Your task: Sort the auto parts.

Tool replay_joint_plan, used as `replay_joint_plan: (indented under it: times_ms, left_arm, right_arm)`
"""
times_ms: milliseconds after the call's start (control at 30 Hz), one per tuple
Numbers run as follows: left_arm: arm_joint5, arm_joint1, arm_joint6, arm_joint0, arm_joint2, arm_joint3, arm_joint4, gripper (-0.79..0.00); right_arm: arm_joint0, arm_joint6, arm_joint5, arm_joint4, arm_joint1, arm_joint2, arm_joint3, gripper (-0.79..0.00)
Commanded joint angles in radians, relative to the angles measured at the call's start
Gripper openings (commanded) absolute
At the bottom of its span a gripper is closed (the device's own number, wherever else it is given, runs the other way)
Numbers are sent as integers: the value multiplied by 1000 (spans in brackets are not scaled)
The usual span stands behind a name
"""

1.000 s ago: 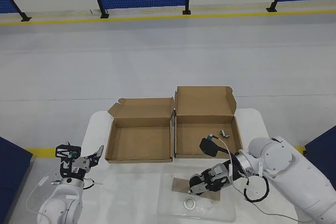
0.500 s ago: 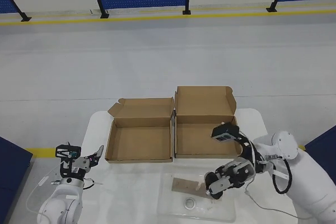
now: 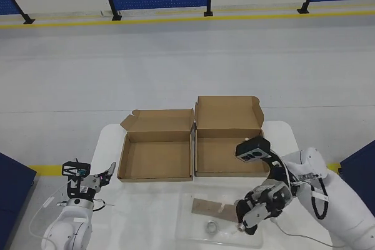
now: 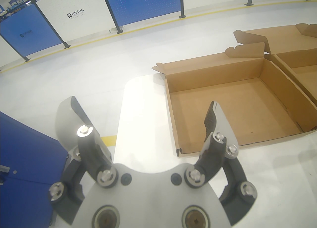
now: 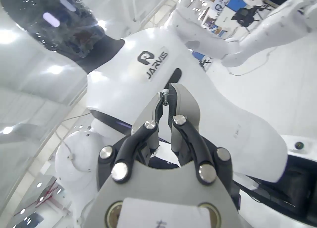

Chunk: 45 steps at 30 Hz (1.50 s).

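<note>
Right tool (image 5: 167, 91) clamped on small screw (image 5: 165, 96), clear tray (image 3: 187, 235) below it, left tool (image 4: 143, 105) jaws apart, open cardboard box (image 4: 250, 105) ahead of it on the table (image 4: 138, 120).

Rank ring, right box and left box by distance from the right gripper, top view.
1. Ring, in the clear tray beside the right gripper, which pinches a small part.
2. Right box, behind the tray.
3. Left box, farthest, across the table.

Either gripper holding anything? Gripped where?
Right gripper pinches a small metal part, apparently by its shank, head sticking out. Left gripper open, empty.
</note>
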Motion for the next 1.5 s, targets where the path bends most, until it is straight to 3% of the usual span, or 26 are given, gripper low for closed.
replay_joint_plan:
  times_ms: [0, 300, 600, 833, 1467]
  left_arm:
    - [0, 0, 0, 0, 0, 0, 0, 0]
    - [0, 0, 0, 0, 0, 0, 0, 0]
    - [0, 0, 0, 0, 0, 0, 0, 0]
    - [0, 0, 0, 0, 0, 0, 0, 0]
    - [0, 0, 0, 0, 0, 0, 0, 0]
  right_arm:
    - [3, 0, 25, 117, -8, -3, -24, -785]
    - [29, 0, 135, 341, -45, -20, -76, -785]
    - [30, 0, 149, 347, -50, -23, -71, -785]
    - [3, -54, 191, 431, -72, -17, -106, -785]
    - [-39, -196, 186, 411, -100, 16, -87, -785]
